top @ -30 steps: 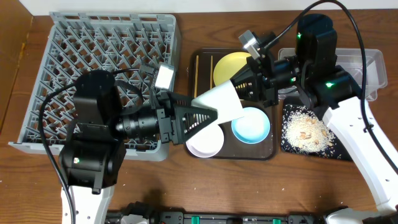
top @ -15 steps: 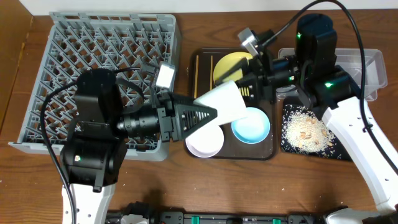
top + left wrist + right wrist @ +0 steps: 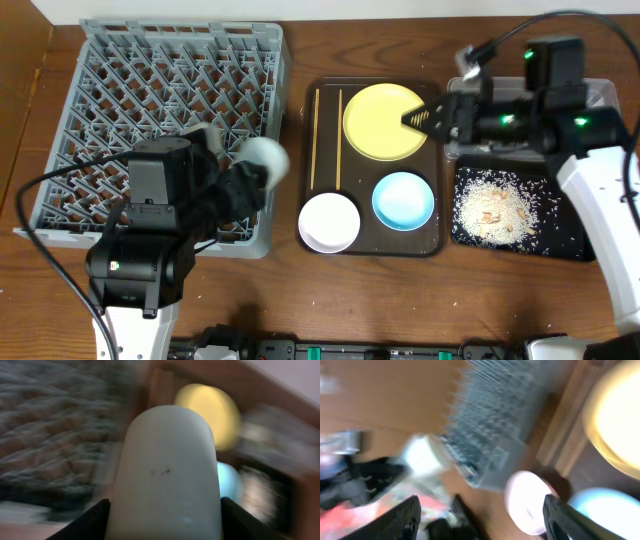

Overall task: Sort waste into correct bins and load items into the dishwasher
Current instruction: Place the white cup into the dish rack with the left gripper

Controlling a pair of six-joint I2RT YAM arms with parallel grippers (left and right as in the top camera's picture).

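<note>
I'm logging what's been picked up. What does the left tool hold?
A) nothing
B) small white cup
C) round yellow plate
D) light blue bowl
B: the small white cup sits between the left tool's fingers, while the light blue bowl and round yellow plate lie on the dark brown tray.

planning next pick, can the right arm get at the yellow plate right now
Probably yes: the right arm, jaws open, hangs at the edge of the bare yellow plate, with the left arm away over the dish rack.
</note>
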